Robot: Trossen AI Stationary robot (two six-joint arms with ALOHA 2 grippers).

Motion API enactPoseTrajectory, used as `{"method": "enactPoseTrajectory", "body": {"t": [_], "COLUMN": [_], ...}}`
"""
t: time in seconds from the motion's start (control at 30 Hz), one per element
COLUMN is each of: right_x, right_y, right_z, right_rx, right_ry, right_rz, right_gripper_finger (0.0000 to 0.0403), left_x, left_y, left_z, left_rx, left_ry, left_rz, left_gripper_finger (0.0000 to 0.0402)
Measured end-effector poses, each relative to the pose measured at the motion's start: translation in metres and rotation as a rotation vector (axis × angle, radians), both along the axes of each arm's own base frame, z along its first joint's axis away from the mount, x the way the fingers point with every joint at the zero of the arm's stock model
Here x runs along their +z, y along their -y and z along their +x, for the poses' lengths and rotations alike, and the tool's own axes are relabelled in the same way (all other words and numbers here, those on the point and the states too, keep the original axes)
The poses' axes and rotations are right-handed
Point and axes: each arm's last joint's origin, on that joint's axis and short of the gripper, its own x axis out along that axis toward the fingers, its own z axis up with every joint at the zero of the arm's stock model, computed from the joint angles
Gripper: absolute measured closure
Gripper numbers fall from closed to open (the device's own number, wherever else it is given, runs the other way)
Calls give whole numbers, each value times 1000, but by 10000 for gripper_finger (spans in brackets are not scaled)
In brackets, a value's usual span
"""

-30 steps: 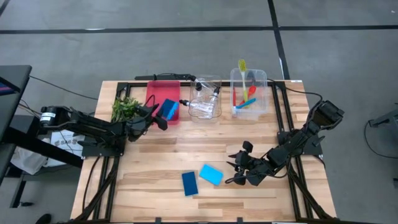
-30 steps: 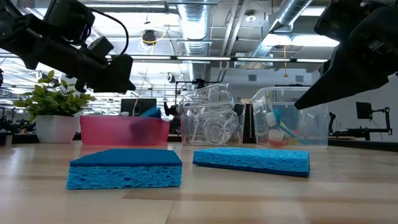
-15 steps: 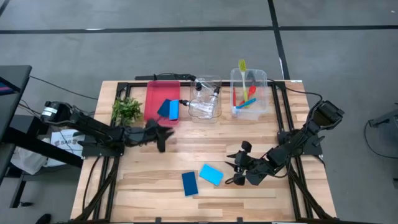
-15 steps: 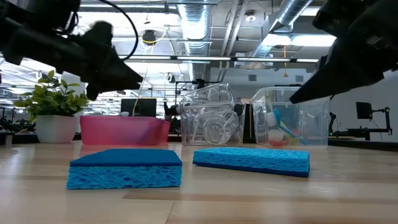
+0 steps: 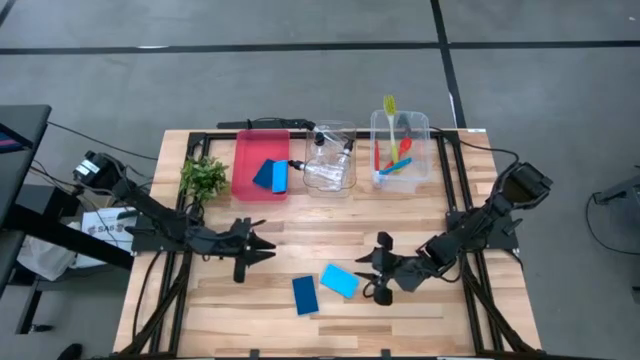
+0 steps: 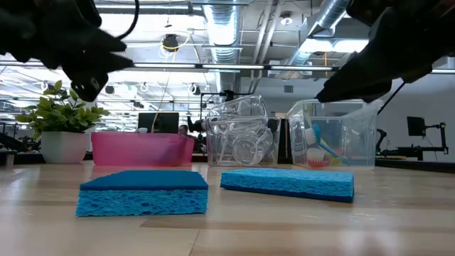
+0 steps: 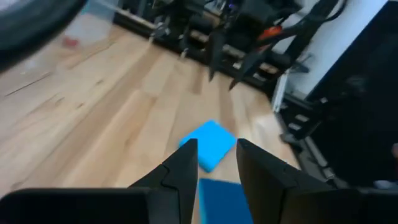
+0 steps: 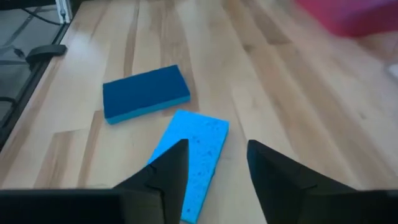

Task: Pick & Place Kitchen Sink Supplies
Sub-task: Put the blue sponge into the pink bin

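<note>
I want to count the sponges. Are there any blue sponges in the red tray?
Yes, the high view shows two blue sponges lying inside the red tray, side by side.

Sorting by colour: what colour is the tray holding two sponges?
Pink-red; the tray shows best in the high view.

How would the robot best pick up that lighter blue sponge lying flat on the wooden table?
Probably from straight above, fingers across the short width of the flat, light blue rectangular sponge. It lies flat, apart from the darker blue sponge, both long edges free. The right end effector, open, sits closest beside it.
</note>
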Motion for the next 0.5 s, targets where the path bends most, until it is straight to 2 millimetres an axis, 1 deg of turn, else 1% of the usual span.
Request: {"method": "enactPoseTrajectory", "body": {"t": [0.1, 0.23, 0.37, 0.5], "right_x": [-3, -10, -21, -34], "right_y": [-1, -6, -11, -11], "right_z": [3, 14, 31, 51], "right_rx": [24, 53, 85, 98], "right_ry": [-20, -62, -138, -213], "right_rz": [28, 38, 30, 32], "right_gripper_finger": [227, 193, 166, 155], "left_x": [3, 4, 6, 10], "left_y": [2, 2, 3, 4], "left_z": [0, 0, 1, 3], "left_rx": [-6, -7, -8, -15], "left_ry": [30, 33, 42, 57], "left_rz": [-16, -20, -28, -39], "left_gripper_finger": [289, 289, 289, 289]}}
